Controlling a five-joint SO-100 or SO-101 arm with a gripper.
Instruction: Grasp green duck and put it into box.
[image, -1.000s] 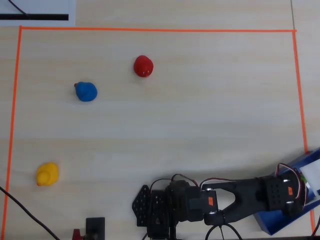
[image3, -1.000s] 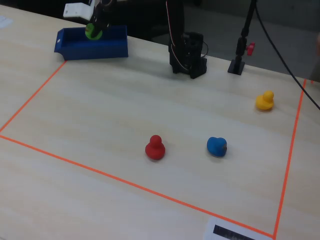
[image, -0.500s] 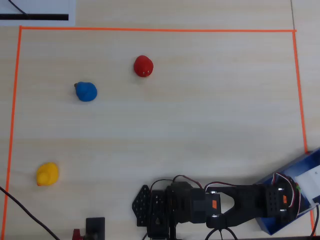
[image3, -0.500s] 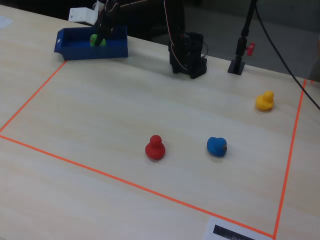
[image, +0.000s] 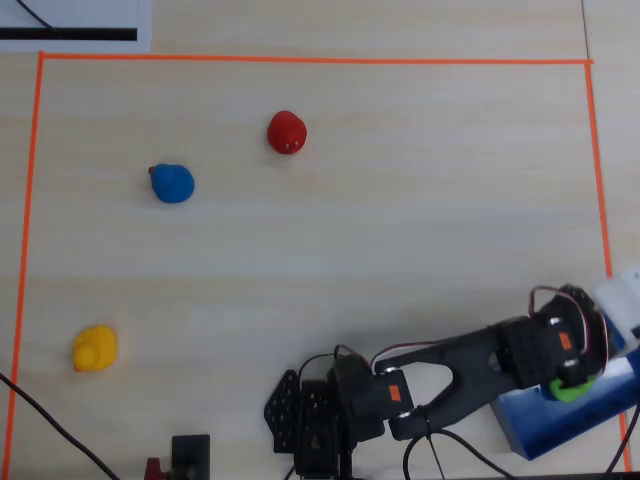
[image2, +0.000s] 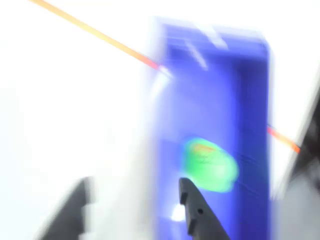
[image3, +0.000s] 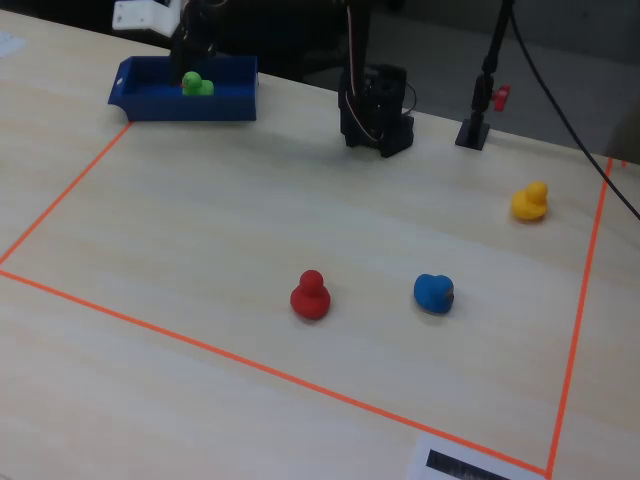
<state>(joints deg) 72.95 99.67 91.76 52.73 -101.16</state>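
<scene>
The green duck (image: 570, 390) lies inside the dark blue box (image: 545, 430) at the bottom right of the overhead view. In the fixed view the green duck (image3: 195, 84) sits in the box (image3: 190, 106) at the far left. My gripper (image: 570, 365) hangs just above the box. The wrist view is blurred by motion. There my gripper (image2: 135, 202) has its jaws wide apart and holds nothing. The green duck (image2: 211, 165) lies on the floor of the box (image2: 250, 90), just beyond the right finger and not between the jaws.
A red duck (image: 287, 132), a blue duck (image: 173, 184) and a yellow duck (image: 96, 348) stand apart on the wooden table inside an orange tape border (image: 300, 60). The arm's base (image: 325, 410) stands at the near edge, with cables beside it.
</scene>
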